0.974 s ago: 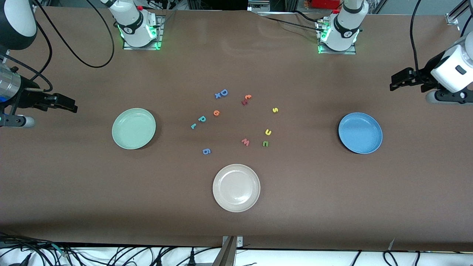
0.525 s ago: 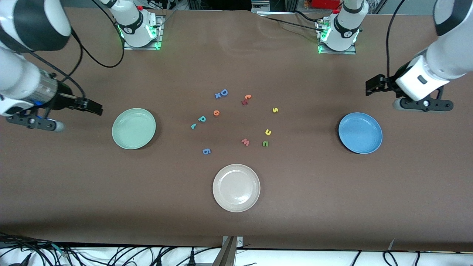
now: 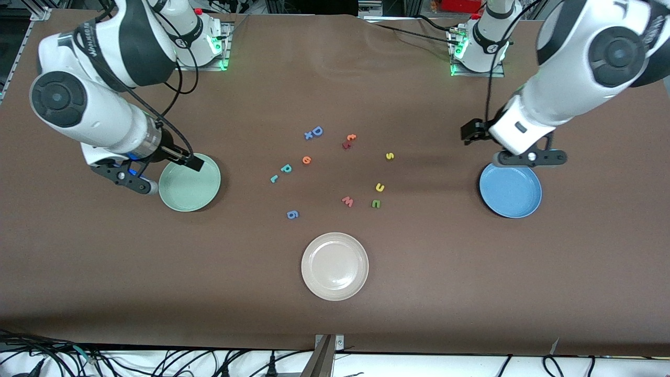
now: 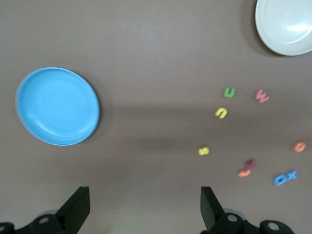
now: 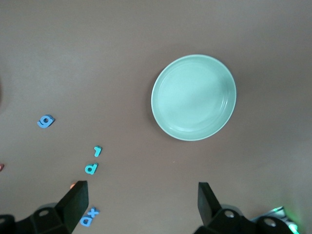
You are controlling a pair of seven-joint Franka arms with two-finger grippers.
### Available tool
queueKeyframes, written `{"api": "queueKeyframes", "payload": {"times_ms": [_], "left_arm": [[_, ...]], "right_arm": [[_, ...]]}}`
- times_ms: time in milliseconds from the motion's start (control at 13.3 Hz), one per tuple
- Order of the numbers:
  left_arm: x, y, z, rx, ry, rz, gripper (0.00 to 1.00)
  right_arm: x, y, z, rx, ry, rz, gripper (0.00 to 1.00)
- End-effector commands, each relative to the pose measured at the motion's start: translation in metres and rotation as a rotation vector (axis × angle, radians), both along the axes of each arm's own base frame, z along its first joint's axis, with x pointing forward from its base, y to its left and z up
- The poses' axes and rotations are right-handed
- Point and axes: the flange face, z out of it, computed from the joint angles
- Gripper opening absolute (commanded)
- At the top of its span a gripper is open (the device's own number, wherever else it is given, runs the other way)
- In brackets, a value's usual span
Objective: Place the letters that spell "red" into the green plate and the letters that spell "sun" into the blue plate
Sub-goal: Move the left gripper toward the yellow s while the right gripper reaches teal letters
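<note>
Letters lie loose mid-table: teal r [image 3: 274, 179], teal d [image 3: 286, 168] and orange e [image 3: 306, 160] at our right gripper's [image 3: 191, 163] three o'clock in the front view, the yellow s [image 3: 389, 156], yellow u [image 3: 380, 187] and green n [image 3: 376, 203] at our left gripper's [image 3: 467, 132] eight o'clock. Our right gripper hangs spread over the green plate's [image 3: 189, 193] rim; our left hangs spread high up beside the blue plate [image 3: 510, 195].
</note>
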Motion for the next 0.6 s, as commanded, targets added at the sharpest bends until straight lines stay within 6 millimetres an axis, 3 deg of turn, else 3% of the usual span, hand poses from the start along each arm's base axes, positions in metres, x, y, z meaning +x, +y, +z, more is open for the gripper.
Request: {"api": "queueKeyframes", "payload": {"times_ms": [0,225,525], "left_arm": [[-0.005,-0.042,-0.029,-0.035,0.003,0.072,1.00],[-0.023,-0.083,-0.070,-0.047,-0.018,0.095,1.00],[-0.068,-0.125,-0.124,0.010,-0.050,0.094,1.00]], "right_arm": [[-0.018,0.036,-0.028,-0.028,-0.029,-0.088,0.99],[-0.040,0.069,-0.062,-0.044,-0.016,-0.126,0.99],[-0.071,0.089,-0.127,-0.034,-0.032,-0.173,0.99]]}}
